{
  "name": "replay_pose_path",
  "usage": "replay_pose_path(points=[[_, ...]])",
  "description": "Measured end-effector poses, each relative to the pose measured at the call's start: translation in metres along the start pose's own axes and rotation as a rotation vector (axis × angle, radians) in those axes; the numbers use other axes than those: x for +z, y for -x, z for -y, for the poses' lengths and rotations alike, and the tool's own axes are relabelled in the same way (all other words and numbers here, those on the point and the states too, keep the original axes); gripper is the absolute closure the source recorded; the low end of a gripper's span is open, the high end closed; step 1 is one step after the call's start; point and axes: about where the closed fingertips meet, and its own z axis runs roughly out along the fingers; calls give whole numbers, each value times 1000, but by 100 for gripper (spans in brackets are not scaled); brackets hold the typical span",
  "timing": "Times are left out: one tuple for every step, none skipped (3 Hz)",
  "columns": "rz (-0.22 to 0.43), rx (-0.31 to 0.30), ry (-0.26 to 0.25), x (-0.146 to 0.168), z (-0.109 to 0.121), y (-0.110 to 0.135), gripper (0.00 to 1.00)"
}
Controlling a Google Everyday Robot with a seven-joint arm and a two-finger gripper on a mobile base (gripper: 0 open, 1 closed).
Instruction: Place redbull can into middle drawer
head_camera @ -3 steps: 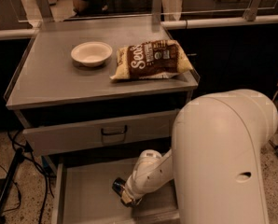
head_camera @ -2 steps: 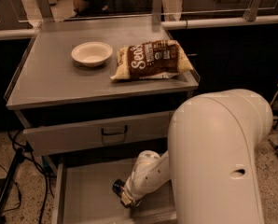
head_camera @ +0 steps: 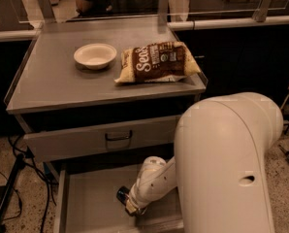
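The middle drawer (head_camera: 86, 203) is pulled out at the bottom of the cabinet, its plain grey floor showing. My white arm reaches down into it from the right. The gripper (head_camera: 128, 203) is low over the drawer floor, right of its middle. At its tip sits a small dark cylinder that looks like the redbull can (head_camera: 122, 194), close to or on the floor. The wrist hides most of it, and I cannot tell whether the gripper still holds it.
On the cabinet top lie a white bowl (head_camera: 95, 55) and a brown chip bag (head_camera: 156, 62). The drawer above, with a dark loop handle (head_camera: 118, 137), is shut. My bulky arm housing (head_camera: 227, 164) covers the drawer's right side. Cables run over the floor at left.
The arm housing has shifted slightly. The gripper and the dark cylinder stay in about the same spot in the drawer.
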Motion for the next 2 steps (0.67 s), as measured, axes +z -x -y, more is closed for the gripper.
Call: replay_pose_path(points=[[0, 0, 0, 0, 0, 0, 37], [0, 0, 0, 0, 0, 0, 14]])
